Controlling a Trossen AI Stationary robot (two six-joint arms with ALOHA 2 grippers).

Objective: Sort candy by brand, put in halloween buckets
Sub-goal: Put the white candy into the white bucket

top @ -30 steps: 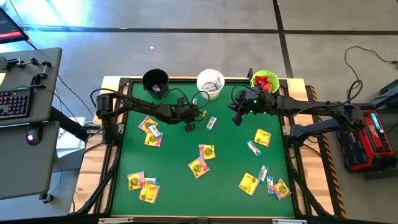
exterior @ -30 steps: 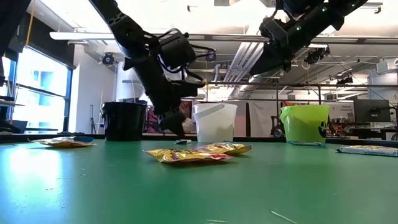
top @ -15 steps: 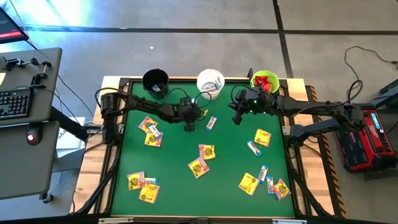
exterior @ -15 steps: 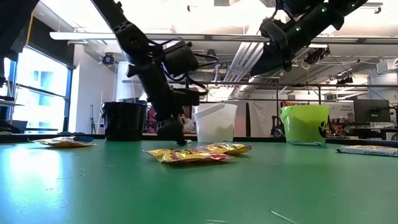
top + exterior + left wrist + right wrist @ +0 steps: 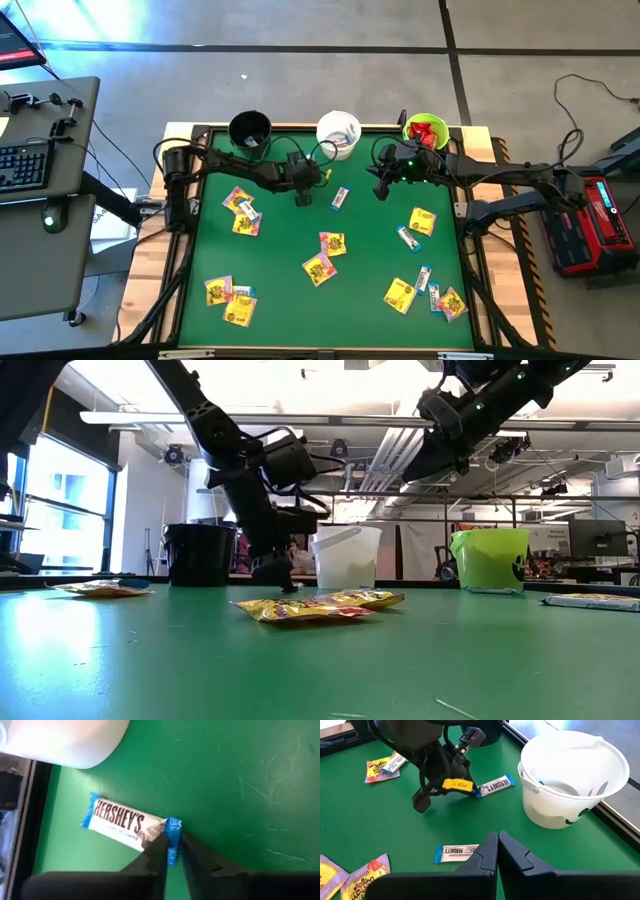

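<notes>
From above, the left gripper [image 5: 304,199] is low on the green table [image 5: 370,255], just in front of the round white plastic bucket [image 5: 339,133]. The right gripper [image 5: 380,190] hangs near the lime green plastic bucket [image 5: 425,130]; the black plastic bucket [image 5: 250,129] stands further left.

In the low view, the left gripper touches the table.

The left wrist view shows its fingers [image 5: 192,860] pinching the blue end of a slim white-and-blue wrapped candy bar [image 5: 125,824].

In the right wrist view, the right gripper's fingers [image 5: 512,852] are pressed together, holding nothing.
</notes>
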